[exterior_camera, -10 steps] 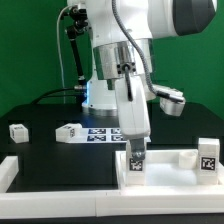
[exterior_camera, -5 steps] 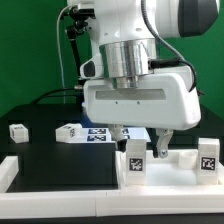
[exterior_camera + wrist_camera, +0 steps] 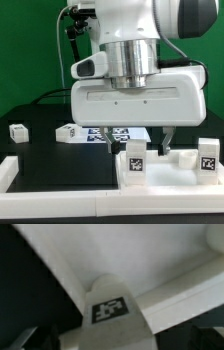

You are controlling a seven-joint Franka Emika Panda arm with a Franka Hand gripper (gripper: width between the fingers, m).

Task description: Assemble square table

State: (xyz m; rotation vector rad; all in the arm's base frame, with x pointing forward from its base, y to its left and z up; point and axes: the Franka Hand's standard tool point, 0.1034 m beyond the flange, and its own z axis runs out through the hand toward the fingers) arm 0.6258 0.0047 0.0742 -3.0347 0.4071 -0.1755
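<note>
Nearest: white border bar (image 3: 70, 205) along the front edge of the black table (image 3: 60, 160).

Behind it, toward the exterior view's right: square slab (image 3: 175, 175) lying flat, raised rim showing. Two legs stand upright on it, the near-corner leg (image 3: 133, 162) and a second leg (image 3: 208, 156) at the far right corner, tags facing the camera.

Jaws hang directly over the near-corner leg. They look spread, one finger (image 3: 164, 140) well off the leg's right side; the other is off its left side. Wrist view agrees: the leg (image 3: 108, 308) stands centred in the gap, with the slab rim behind it and nothing pinching it.

Risk, as I judge it: whether the leg is fully seated cannot be read. If it sits only loosely, a close that lands off-centre could push it askew or tip it out of its hole. A descent too low could catch a finger on the rim.

Farther back: two loose legs lie on the table, one (image 3: 68, 133) beside the marker board (image 3: 100, 136), one (image 3: 17, 131) at the far left.
</note>
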